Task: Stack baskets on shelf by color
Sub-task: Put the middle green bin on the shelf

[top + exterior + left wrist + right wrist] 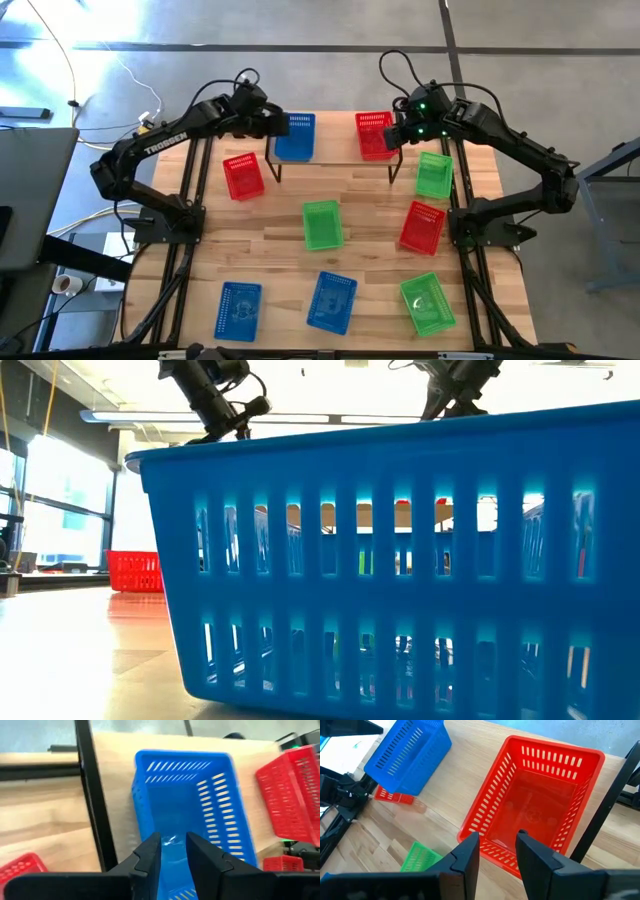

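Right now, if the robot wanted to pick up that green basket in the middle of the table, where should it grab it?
Probably by the rim. The green basket sits upright and open-topped, clear of its neighbours, so a gripper could come straight down and pinch one thin wall, one finger inside and one outside. A short end wall looks easiest. The left gripper and right gripper are both at the shelf.

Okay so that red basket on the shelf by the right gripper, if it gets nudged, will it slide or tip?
The red basket would probably slide rather than tip: it sits upright on a flat base on the smooth shelf. It looks light, being empty with slotted walls. Those thin walls may flex a little under the right gripper, whose fingers are apart just over its near rim.
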Action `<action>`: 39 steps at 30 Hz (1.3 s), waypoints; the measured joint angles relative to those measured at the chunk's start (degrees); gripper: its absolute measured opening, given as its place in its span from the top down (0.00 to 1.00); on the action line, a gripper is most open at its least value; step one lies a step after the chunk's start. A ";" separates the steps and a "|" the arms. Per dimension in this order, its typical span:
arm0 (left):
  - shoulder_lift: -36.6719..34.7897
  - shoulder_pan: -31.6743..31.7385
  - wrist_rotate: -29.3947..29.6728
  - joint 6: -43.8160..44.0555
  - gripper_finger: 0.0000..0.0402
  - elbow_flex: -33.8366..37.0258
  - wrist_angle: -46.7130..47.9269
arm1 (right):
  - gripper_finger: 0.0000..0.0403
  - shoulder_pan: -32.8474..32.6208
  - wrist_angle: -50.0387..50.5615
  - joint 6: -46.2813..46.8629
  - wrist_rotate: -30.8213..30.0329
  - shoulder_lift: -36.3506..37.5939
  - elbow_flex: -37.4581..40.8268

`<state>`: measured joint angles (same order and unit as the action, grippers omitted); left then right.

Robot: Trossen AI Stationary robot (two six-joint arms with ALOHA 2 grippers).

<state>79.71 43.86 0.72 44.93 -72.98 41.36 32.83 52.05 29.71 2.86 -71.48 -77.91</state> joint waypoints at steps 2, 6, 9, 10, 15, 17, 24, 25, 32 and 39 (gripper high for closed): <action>-0.52 0.00 0.15 -1.31 0.79 -0.94 0.27 | 0.72 0.00 0.00 0.00 0.55 0.00 0.00; -1.13 0.45 0.15 -4.21 0.79 -2.52 1.83 | 0.72 -0.11 0.00 0.00 1.82 0.00 0.00; -1.62 0.48 0.16 -7.09 0.79 -3.72 2.30 | 0.72 -1.69 -0.02 -0.07 1.87 0.00 0.00; -1.93 0.48 0.15 -8.26 0.79 -4.01 2.30 | 0.72 -2.50 -0.02 -0.07 1.87 0.00 0.00; -3.48 0.09 -1.64 -14.43 0.79 -4.87 2.20 | 0.72 -7.60 -1.25 0.08 1.89 0.00 0.00; -4.08 -0.16 -2.83 -16.55 0.79 -4.87 2.21 | 0.72 -9.89 -2.64 1.07 1.87 0.00 0.00; -6.52 -0.90 -9.22 -25.39 0.79 -4.89 3.40 | 0.72 -18.57 -7.12 7.70 1.87 0.00 0.00; -6.81 -0.97 -9.66 -26.79 0.79 -4.89 3.89 | 0.72 -19.93 -7.39 7.84 1.68 -0.09 0.00; -7.73 -2.52 -9.76 -34.00 0.79 -4.91 12.32 | 0.72 -28.15 -7.68 7.85 0.78 -3.75 0.00; -7.73 -5.76 -9.20 -37.64 0.79 -4.89 20.28 | 0.72 -33.62 -15.14 2.41 0.72 -9.17 0.00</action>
<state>71.99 38.10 -8.49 7.29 -77.87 61.64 -0.79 36.91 32.13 3.59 -80.65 -77.91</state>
